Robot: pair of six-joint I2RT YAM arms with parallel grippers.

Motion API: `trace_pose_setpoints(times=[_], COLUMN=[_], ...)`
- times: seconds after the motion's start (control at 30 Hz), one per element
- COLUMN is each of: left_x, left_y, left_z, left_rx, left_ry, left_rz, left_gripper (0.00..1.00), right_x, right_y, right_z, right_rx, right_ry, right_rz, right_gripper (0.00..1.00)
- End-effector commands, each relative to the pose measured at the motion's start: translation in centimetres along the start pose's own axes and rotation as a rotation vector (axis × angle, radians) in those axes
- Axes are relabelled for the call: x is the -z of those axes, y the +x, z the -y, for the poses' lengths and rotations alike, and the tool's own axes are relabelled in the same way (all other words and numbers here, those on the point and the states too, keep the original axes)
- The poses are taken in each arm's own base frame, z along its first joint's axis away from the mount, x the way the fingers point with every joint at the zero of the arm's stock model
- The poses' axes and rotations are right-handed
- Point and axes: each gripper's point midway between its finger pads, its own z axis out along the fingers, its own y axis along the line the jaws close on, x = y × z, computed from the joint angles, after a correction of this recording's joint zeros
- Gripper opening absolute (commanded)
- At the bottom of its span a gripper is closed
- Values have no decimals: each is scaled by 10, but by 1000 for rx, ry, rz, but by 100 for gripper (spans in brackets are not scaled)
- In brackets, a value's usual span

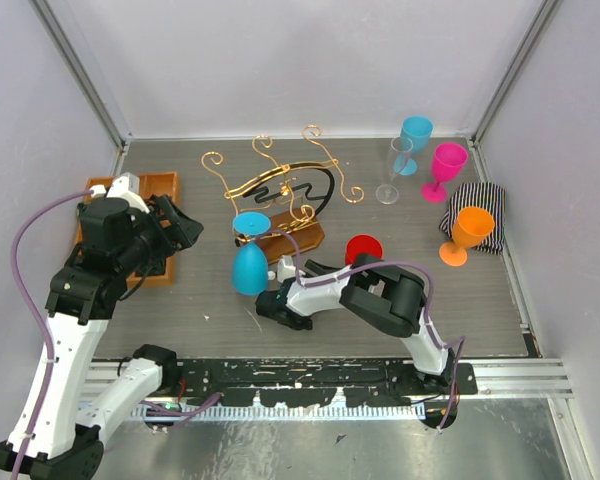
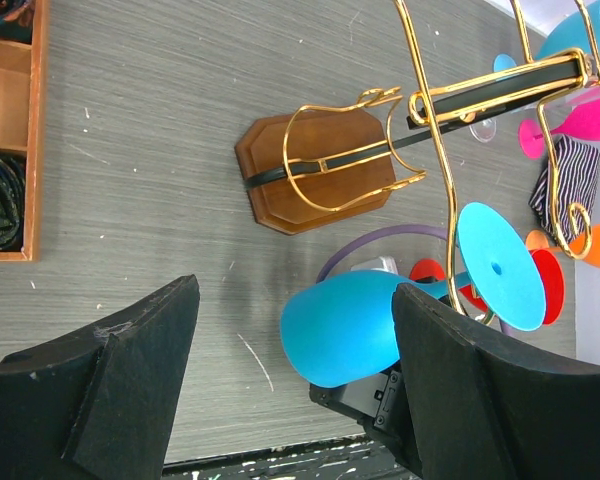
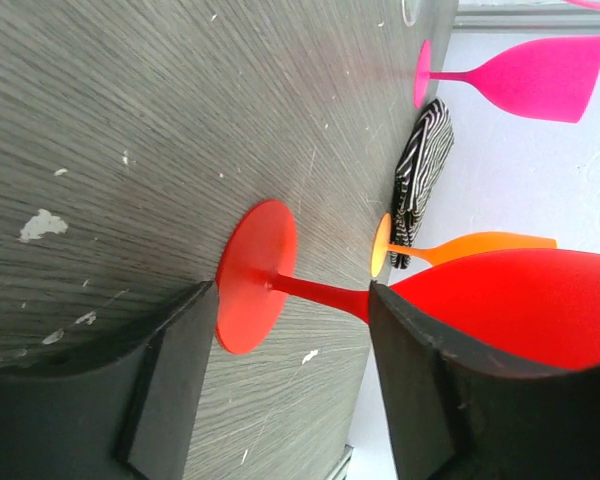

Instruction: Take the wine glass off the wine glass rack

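The gold wire wine glass rack (image 1: 280, 185) (image 2: 435, 105) stands mid-table on its brown wooden base (image 2: 320, 170). A blue wine glass (image 1: 249, 268) (image 2: 340, 325) hangs upside down from its near scroll, foot (image 2: 500, 265) caught in the wire. A red wine glass (image 1: 363, 246) (image 3: 250, 275) stands upright on the table right of the rack. My right gripper (image 1: 365, 265) (image 3: 292, 290) is open, its fingers one above the other, in line with the red stem and clear of it. My left gripper (image 1: 175, 225) (image 2: 295, 295) is open and empty, left of the rack, facing the blue bowl from a distance.
An orange-brown compartment tray (image 1: 160, 185) (image 2: 5, 100) lies under the left arm. At the back right stand a clear glass (image 1: 390, 180), a blue glass (image 1: 415, 135), a pink glass (image 1: 445, 165) and an orange glass (image 1: 468, 232) by a striped cloth (image 1: 485, 200). The right arm's wrist sits beside the hanging blue glass.
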Motion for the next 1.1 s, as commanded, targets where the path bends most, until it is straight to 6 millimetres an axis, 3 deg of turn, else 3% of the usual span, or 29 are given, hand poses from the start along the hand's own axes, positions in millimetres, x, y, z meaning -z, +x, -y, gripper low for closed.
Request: trace_pose_setpoints(times=[0.0,0.33,0.63,0.77,0.93,1.07], left_x=[-5,-5,-4,-3,-2,-3], left_y=[3,4,4,5,5,6], left_z=[-3,-4,-4,-6,-6,-6], left_rx=[-5,3,6,4,2,5], left_ry=[-7,-7,-4,-10,-10,-8], left_rz=[-4,-4,1,-1,2,2], left_gripper=[85,85,85,85,85,85], right_x=[4,15,35,48,65,75], right_y=[21,24,26,29,40,53], right_z=[-59,-76,-96,-105,-111,-116], right_rx=[-87,-49,-4,10,23,24], right_ry=[-209,-266,-355,-388,-411,-450], right_rz=[-94,-97,-72,-60,-52,-71], right_gripper=[72,93,94,85,50,47])
